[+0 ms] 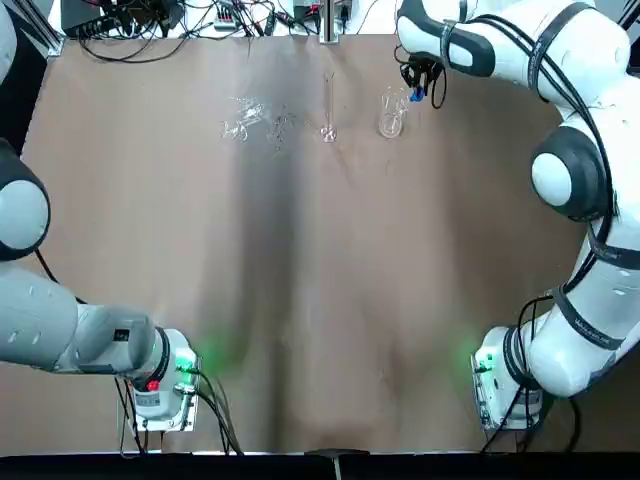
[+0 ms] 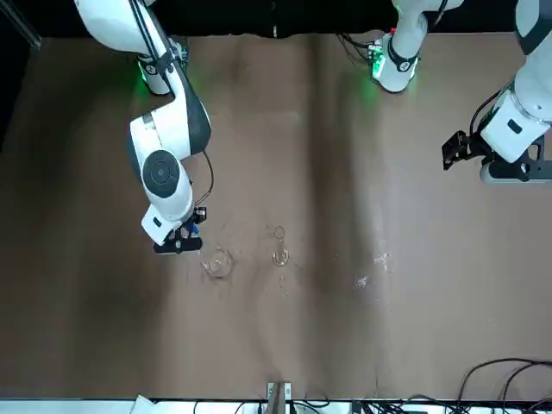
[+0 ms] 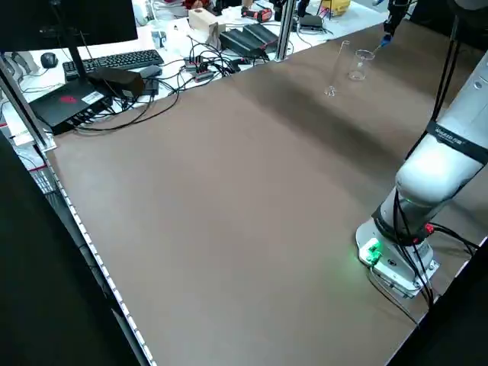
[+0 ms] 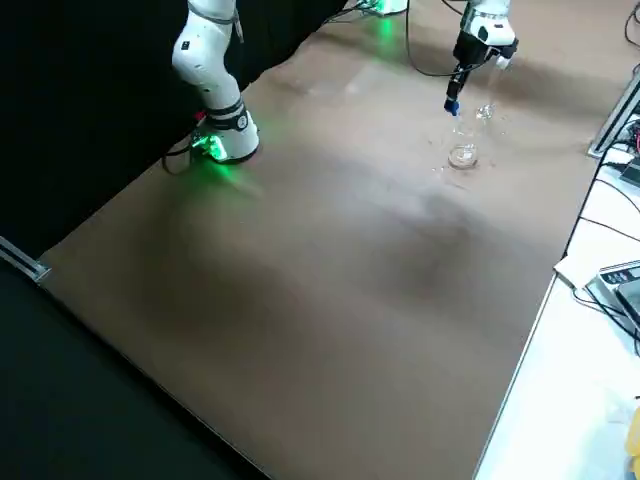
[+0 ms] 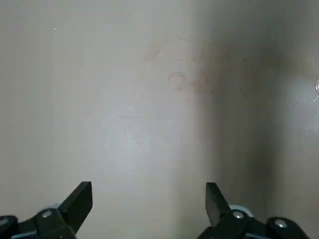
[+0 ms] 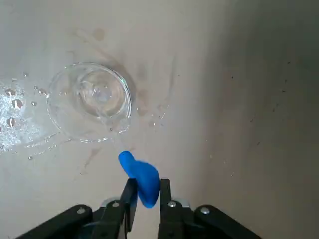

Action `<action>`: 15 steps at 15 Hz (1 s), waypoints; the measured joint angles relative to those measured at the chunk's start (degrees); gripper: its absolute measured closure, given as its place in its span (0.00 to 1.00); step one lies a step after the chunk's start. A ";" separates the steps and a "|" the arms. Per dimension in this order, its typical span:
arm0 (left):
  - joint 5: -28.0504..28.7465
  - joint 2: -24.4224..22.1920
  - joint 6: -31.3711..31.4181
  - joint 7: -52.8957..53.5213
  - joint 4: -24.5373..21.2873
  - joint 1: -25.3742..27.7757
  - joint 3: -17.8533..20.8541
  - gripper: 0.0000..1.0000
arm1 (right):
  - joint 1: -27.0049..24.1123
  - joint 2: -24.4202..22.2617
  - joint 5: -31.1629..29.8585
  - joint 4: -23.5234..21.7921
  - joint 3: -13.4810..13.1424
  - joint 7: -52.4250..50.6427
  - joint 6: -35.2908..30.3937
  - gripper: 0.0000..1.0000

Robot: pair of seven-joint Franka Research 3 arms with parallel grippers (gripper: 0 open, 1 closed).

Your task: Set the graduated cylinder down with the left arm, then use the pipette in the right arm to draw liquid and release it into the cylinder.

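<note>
The tall, very narrow clear glass graduated cylinder (image 1: 328, 108) already stands upright on the far part of the brown table (image 1: 300, 300), between scattered drops and splashes of clear liquid on its left and a short wide clear beaker (image 1: 391, 113) on its right. The right gripper (image 1: 418, 84) hovers just right of and above the beaker, fingers pinched on the blue bulb of the long thin clear pipette (image 6: 140, 177). To draw, I judge it must shift slightly left over the beaker; the left gripper (image 5: 148, 199), wide and empty, is parked well apart at the near left.
</note>
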 joint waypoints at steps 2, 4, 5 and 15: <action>0.00 0.00 0.00 0.00 0.00 0.01 0.00 0.00 | -0.06 0.01 0.00 0.05 -0.10 0.16 0.05 0.67; 0.00 0.00 0.00 0.00 0.00 -0.02 -0.01 0.00 | -0.17 0.01 0.00 0.39 -0.20 0.21 0.12 0.52; 0.00 0.00 0.00 0.00 0.01 -0.03 -0.02 0.00 | -0.19 0.01 0.00 0.47 -0.22 0.21 0.12 0.48; 0.00 0.00 0.00 0.00 0.93 -0.06 -0.11 0.00 | -6.82 -2.47 6.66 2.61 -0.42 -0.36 -0.39 0.27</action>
